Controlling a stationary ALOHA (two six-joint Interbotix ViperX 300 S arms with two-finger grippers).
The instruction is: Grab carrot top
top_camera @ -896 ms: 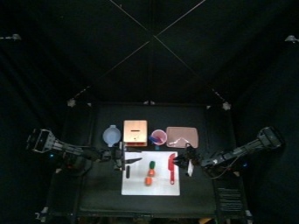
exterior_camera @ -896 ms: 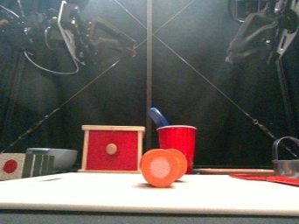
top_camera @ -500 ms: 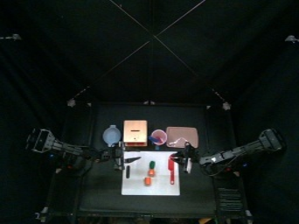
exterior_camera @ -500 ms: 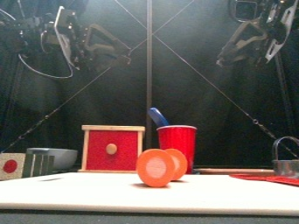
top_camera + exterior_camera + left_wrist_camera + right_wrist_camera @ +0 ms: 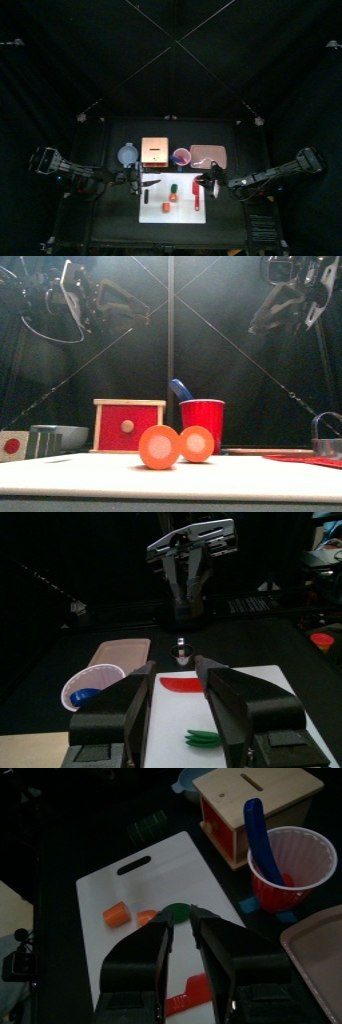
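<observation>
Hovering over the white board point(image 5: 187, 213), the left gripper point(image 5: 177, 664) stands wide open and empty, while the right gripper point(image 5: 187, 918) hangs above the board's other side with only a narrow gap showing and nothing held. The carrot top point(image 5: 201, 738), a small green leafy piece, lies flat on the board beside the red utensil point(image 5: 181, 684). In the top view it sits at the back end of a short line of carrot parts, with two orange pieces point(image 5: 159, 446) trailing toward the front edge. That puts the carrot's long axis roughly back to front across the board, with the green end toward the red cup point(image 5: 287, 863). Which way the leaf tips point is too small to tell, as is whether the green piece is joined to the nearest orange one. It looks like a light, hard plastic toy, smooth and likely to skid or flip if nudged. A pinch from above across its narrow width, clear of the orange, seems the safest hold.
</observation>
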